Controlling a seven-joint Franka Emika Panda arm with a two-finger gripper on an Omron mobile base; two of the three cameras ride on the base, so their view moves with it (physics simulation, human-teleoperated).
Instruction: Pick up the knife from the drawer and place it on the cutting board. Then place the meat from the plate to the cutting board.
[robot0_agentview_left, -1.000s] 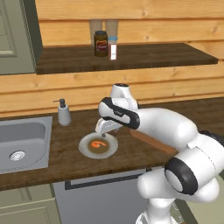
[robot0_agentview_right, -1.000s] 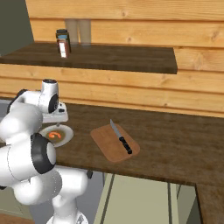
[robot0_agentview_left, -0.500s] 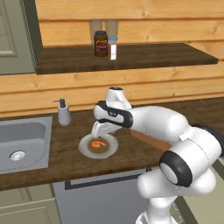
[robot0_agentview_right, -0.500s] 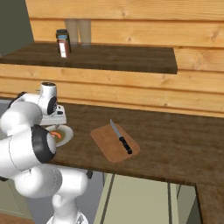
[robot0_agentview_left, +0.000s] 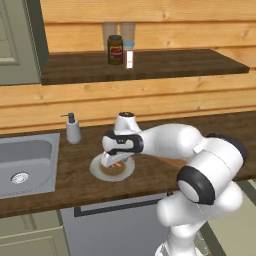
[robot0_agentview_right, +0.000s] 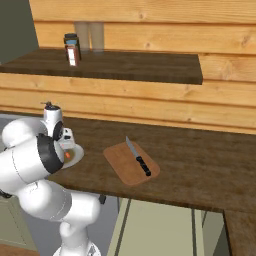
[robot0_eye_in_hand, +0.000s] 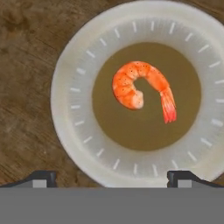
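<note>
The meat (robot0_eye_in_hand: 142, 87), a curled orange-red shrimp, lies in the brown centre of the round pale plate (robot0_eye_in_hand: 74, 87). My gripper (robot0_eye_in_hand: 112, 177) hangs open straight above the plate, and its two dark fingertips (robot0_eye_in_hand: 41, 177) stand wide apart with nothing between them. From the left base view the gripper (robot0_agentview_left: 111, 161) is low over the plate (robot0_agentview_left: 95, 171), to the right of the sink. The knife (robot0_agentview_right: 138, 158) rests diagonally on the light-brown cutting board (robot0_agentview_right: 125, 167), which lies on the counter to the right of the plate (robot0_agentview_right: 76, 156). The drawer is open below the counter's front edge.
A steel sink (robot0_agentview_left: 22, 162) is set into the counter at the left, with a soap dispenser (robot0_agentview_left: 73, 129) behind its corner. A dark jar (robot0_agentview_left: 115, 50) and a small shaker (robot0_agentview_left: 129, 54) stand on the wooden shelf above. The wooden wall runs behind the counter.
The hand has come down and a little left, closer over the plate. The jaws have stayed open. Knife, board and meat have not moved.
</note>
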